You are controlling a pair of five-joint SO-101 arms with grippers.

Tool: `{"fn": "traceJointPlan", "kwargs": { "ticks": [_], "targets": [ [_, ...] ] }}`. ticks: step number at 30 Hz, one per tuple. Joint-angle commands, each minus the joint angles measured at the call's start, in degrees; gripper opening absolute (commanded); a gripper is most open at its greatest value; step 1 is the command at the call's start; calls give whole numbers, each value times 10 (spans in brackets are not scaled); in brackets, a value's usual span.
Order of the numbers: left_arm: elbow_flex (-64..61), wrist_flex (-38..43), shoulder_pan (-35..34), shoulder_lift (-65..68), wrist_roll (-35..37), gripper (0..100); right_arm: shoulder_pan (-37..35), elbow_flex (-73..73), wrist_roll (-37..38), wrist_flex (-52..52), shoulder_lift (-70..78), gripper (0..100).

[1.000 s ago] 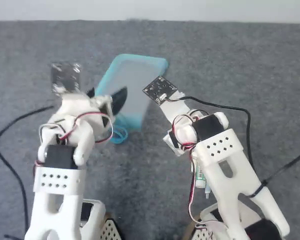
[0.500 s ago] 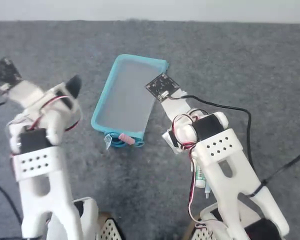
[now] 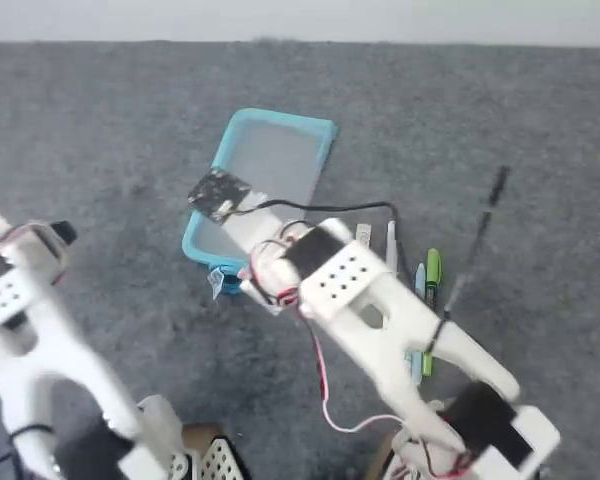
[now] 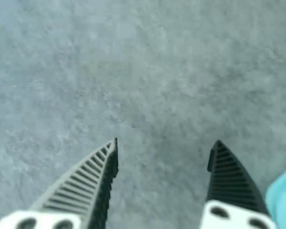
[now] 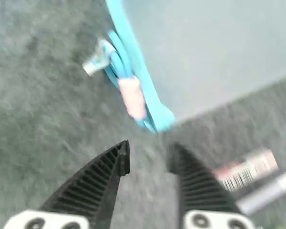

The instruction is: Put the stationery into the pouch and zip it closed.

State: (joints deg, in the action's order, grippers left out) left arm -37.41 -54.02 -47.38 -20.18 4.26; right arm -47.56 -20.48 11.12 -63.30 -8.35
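Nearest you, your left tool [image 4: 164, 143] hangs spread wide over bare grey tabletop [image 4: 133, 57], well off to the left of the pouch [image 3: 270, 165], gripping nothing. Your right tool [image 5: 150, 145], parted just a little and empty, hovers just short of the pouch's near corner, where the pink zip pull [image 5: 132, 98] and a blue cord loop [image 5: 115, 59] stick out. Now the stationery: a barcoded stick [image 5: 248, 167] lies just beside that tool, off the pouch's right side, and alongside it on the tabletop sit a white pen [image 3: 390, 245], a blue pen [image 3: 418, 285] and a green marker [image 3: 432, 270]. Every piece you can see is outside the pouch. By my reading nothing is packed yet, so the filling is all ahead of you, then the zipping. Whether the zip stands open, I can't tell.
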Motion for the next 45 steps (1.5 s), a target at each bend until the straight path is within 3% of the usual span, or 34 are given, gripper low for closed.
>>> {"fn": "traceJointPlan", "kwargs": {
  "ticks": [1, 9, 17, 24, 35, 45],
  "targets": [
    [68, 25, -26, 42, -32, 294, -16, 33, -1, 47, 25, 231],
    [161, 27, -53, 182, -47, 294, -21, 112, -3, 65, 155, 231],
    [175, 37, -50, 200, -48, 294, -22, 196, -6, 45, 253, 229],
    [175, 37, -50, 200, -55, 294, 7, 215, -6, 17, 273, 2],
    [176, 15, -35, 200, -55, 294, 189, 223, -95, -82, 48, 7],
    [176, 12, -26, 200, -53, 294, 345, -35, -200, 8, -91, 40]
  ]
}}
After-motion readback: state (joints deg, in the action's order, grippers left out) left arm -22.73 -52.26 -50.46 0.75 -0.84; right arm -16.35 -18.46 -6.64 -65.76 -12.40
